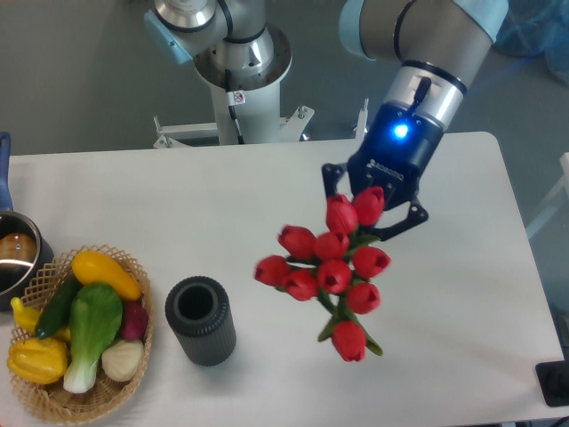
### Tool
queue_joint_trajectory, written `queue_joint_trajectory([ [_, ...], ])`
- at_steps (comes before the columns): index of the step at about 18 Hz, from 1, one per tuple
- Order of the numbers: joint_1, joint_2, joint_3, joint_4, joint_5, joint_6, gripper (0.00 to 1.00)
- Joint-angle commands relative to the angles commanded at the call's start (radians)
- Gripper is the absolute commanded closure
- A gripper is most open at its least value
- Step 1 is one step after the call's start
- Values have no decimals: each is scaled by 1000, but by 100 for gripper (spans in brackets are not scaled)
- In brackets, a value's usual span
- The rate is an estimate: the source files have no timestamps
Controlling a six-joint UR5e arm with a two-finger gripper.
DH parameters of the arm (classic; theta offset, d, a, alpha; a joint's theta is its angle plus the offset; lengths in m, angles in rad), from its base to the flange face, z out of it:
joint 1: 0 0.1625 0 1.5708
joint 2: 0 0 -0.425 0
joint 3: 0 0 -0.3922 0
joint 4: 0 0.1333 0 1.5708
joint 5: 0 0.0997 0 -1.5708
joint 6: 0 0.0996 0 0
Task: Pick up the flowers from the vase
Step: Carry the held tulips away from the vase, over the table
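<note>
The flowers [330, 269], a bunch of red tulip buds with green stems, hang in the air right of the table's middle. My gripper [366, 206] is shut on the top of the bunch; the buds hide its fingertips. The stems point down toward the front. The vase [200, 319], a short dark grey ribbed cylinder, stands upright at the front left with its round mouth empty. The flowers are well to the right of the vase and apart from it.
A woven basket [60, 407] with yellow, green and white vegetables sits at the front left beside the vase. A metal pot [16, 258] stands at the left edge. The arm's base [242, 67] rises behind the table.
</note>
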Motion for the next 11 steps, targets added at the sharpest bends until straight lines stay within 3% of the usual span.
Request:
queue_joint_trajectory([
  [2, 37, 0, -41, 0, 14, 131, 100],
  [5, 90, -6, -80, -2, 35, 176, 100],
  [7, 118, -8, -109, -6, 170, 218, 100],
  [8, 118, -20, -109, -46, 272, 234, 100],
  [11, 112, -35, -98, -97, 342, 255, 100],
])
